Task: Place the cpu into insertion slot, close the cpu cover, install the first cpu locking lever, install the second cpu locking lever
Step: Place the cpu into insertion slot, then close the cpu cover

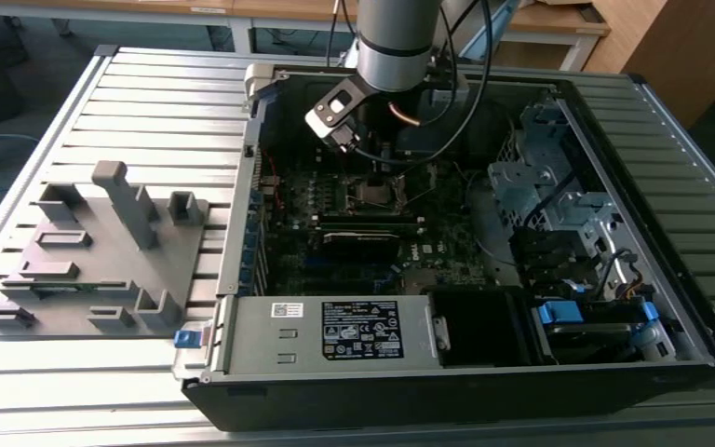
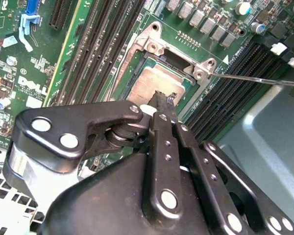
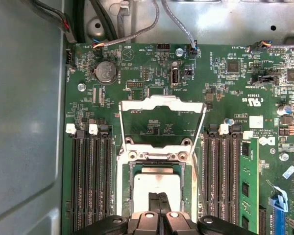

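Ribbed metal table (image 1: pixel 146 102) carries an open computer case (image 1: pixel 457 396). Inside it, the gripper (image 3: pixel 159 196) has its fingers pressed together, tips directly over the cpu (image 3: pixel 144 188). The cpu lies seated in the insertion slot (image 3: pixel 130 191) beneath the gripper. Beyond the gripper, the cpu cover (image 3: pixel 161 101) stands hinged open.

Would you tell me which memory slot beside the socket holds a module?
The outermost slot on the blue clip's side: a green module fills it; the others are empty and black.
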